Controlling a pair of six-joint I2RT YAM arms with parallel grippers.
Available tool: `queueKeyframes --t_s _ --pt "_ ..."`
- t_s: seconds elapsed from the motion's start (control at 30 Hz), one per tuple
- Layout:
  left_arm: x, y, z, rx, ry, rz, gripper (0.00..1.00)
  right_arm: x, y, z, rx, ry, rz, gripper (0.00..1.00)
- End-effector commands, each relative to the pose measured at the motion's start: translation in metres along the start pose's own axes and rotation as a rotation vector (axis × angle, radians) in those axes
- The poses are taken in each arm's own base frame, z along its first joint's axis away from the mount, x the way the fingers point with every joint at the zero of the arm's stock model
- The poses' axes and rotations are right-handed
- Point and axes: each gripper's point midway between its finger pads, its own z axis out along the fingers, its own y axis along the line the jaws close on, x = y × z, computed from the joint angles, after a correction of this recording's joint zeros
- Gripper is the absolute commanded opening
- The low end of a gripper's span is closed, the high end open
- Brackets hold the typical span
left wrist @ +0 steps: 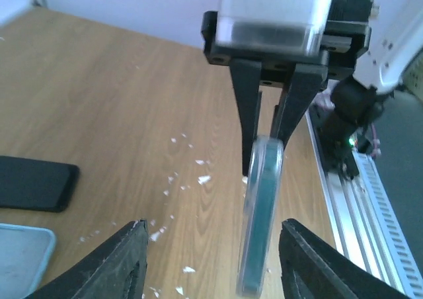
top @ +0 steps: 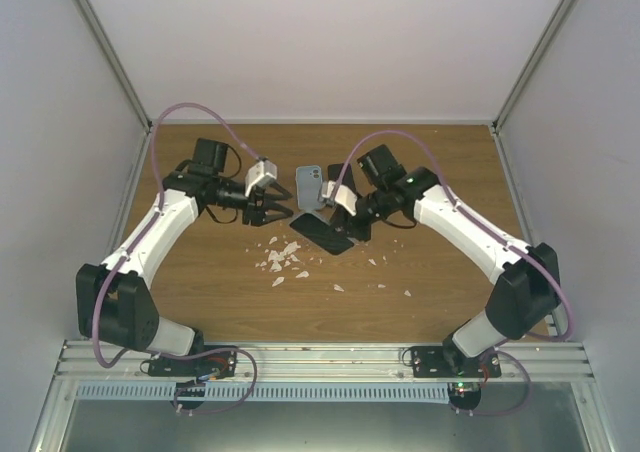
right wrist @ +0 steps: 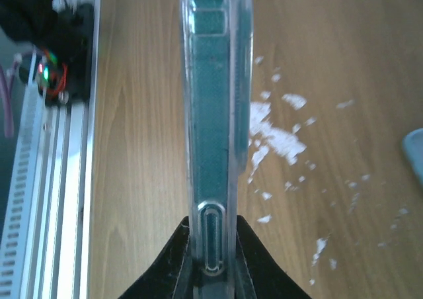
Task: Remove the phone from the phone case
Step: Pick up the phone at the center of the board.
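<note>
My right gripper (right wrist: 213, 259) is shut on the bottom end of a dark teal phone in a clear case (right wrist: 215, 114) and holds it edge-up above the table. In the top view the cased phone (top: 322, 234) reaches from my right gripper (top: 352, 230) toward my left gripper (top: 274, 215). In the left wrist view my left gripper (left wrist: 215, 266) is open, and the free end of the cased phone (left wrist: 261, 213) hangs between its fingers, nearer the right fingertip (left wrist: 310, 259), touching neither.
A black phone (left wrist: 33, 183) lies flat on the wooden table, with a light blue case (top: 308, 185) beside it, also seen in the left wrist view (left wrist: 20, 259). White scraps (top: 282, 260) litter the table's middle. A metal rail (top: 320, 357) runs along the near edge.
</note>
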Motion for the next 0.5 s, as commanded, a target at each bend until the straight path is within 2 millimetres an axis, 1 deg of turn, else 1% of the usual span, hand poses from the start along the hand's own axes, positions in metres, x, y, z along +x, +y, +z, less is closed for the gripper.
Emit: queueKeyframes --t_s 0.0,0.13,0.27,0.37,0.47 --pt "-0.045 0.013 -0.022 -0.005 -0.164 -0.027 0.57 -0.064 -0.017 -0.046 0.003 -0.252 0.008 0.0" --pt "-0.064 0.019 -0.033 -0.044 -0.23 -0.058 0.59 -0.093 -0.032 -0.084 0.012 -0.401 0.041 0.0" --pt "-0.077 0.021 -0.038 -0.084 -0.291 -0.097 0.59 -0.118 -0.035 -0.121 -0.023 -0.533 0.053 0.0" --pt "-0.084 0.019 -0.037 -0.084 -0.334 -0.171 0.59 -0.129 -0.035 -0.14 -0.077 -0.604 0.082 0.0" --pt "-0.089 0.008 -0.029 -0.071 -0.359 -0.186 0.58 -0.137 -0.03 -0.153 -0.159 -0.653 0.117 0.01"
